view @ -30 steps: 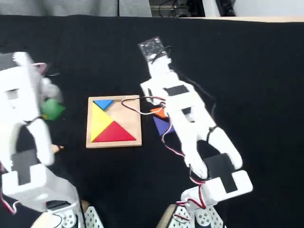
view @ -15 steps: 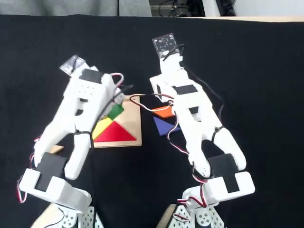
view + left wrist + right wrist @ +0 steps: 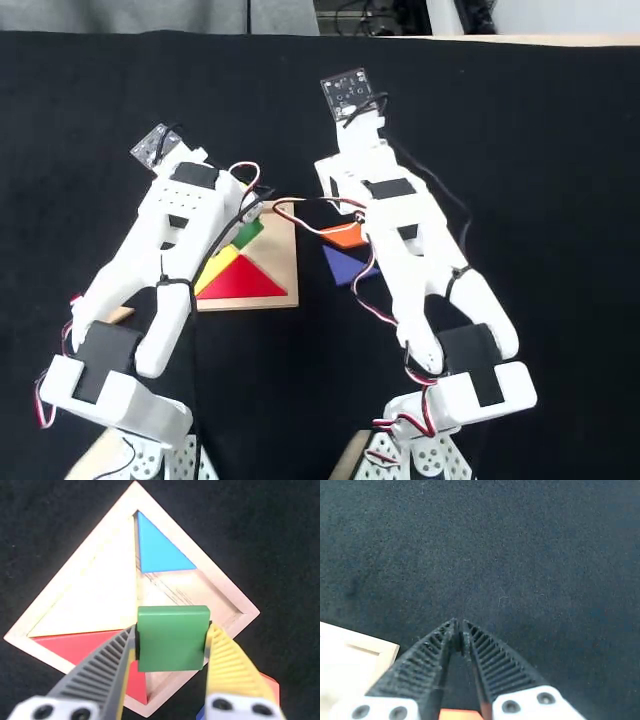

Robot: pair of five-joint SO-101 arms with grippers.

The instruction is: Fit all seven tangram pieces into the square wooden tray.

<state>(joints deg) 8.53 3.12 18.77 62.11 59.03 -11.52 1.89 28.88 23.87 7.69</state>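
A black cloth covers the desk (image 3: 520, 130). The square wooden tray (image 3: 283, 262) lies near its middle. Inside the tray, a blue triangle (image 3: 155, 547) sits in one corner, a yellow triangle (image 3: 212, 272) fills one side, and a red triangle (image 3: 245, 283) fills the side nearest the arm bases. The rest of the tray floor (image 3: 185, 587) is bare wood.

Just outside the tray, on the side toward the right arm (image 3: 400, 240), an orange piece (image 3: 345, 237) and a purple piece (image 3: 345, 265) lie on the cloth. They are close to each other, and that arm partly covers both. A red and white cable (image 3: 300, 205) loops from the right arm over the tray's far corner. The left arm (image 3: 170, 250) stretches across the tray's left part and hides the pieces beneath it in the high view.

The left gripper (image 3: 171, 640) is over the tray with its jaws set apart by the width of the green square (image 3: 172, 630). It clamps the square flat between them, one finger on each of two opposite edges. The square hangs over the bare wood by the edge of the red triangle. Whether it touches the tray floor cannot be told.

The right gripper (image 3: 457, 630) is closed with nothing in it, its tips meeting. It points at bare black cloth beyond the tray's corner (image 3: 365, 652), and the orange piece (image 3: 460, 714) lies just beneath the base of its fingers.
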